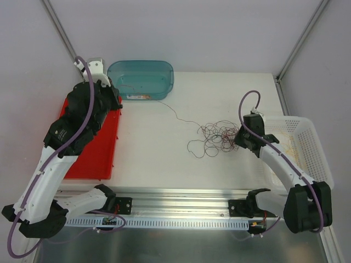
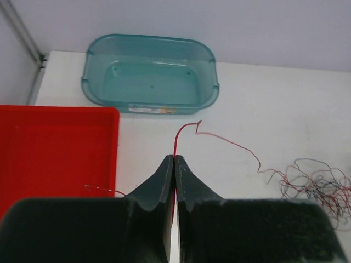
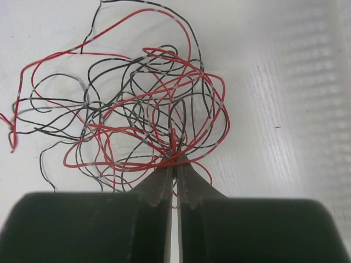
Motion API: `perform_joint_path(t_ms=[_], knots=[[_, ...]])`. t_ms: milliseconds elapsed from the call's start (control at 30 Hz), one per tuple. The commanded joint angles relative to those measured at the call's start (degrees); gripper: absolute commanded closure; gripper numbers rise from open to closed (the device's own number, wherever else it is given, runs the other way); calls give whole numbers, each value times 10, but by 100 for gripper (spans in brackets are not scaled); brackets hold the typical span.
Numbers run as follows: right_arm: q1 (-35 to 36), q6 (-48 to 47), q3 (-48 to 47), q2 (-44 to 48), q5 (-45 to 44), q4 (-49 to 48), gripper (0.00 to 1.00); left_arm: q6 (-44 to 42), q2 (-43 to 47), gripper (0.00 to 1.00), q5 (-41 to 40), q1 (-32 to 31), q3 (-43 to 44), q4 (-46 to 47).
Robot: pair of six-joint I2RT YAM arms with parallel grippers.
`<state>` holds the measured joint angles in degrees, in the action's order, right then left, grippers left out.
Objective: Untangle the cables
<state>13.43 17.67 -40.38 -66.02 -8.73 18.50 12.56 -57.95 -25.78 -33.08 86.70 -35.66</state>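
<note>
The cables lie as a loose tangle of thin red and dark wires on the white table, right of centre. One red cable runs out of the tangle toward the far left. My left gripper is shut on that strand, which rises from between its tips in front of the teal tub. My right gripper sits at the tangle's right edge. In the right wrist view it is shut on red and dark strands at the near side of the tangle.
A teal plastic tub stands at the back left. A red tray lies along the left under my left arm, with a short wire end over its edge. A white basket stands at the right. A metal rail runs along the near edge.
</note>
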Motion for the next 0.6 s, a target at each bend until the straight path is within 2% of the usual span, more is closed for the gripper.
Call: perform_joint_path(t_ms=[0,200,433,567], knots=[[-7,-13,0,21,7,27,99,-30,-16,100,-99,27,57,-27],[-15,-15,5,18,16,28,99,-93,-55,100,-160,59,162,-28],[-24,-20,14,16,28,30,99,-187,-131,100,-214,121,341,-27],[-33,-26,17,19,37,32,99,-220,-167,100,-227,171,392,-27]])
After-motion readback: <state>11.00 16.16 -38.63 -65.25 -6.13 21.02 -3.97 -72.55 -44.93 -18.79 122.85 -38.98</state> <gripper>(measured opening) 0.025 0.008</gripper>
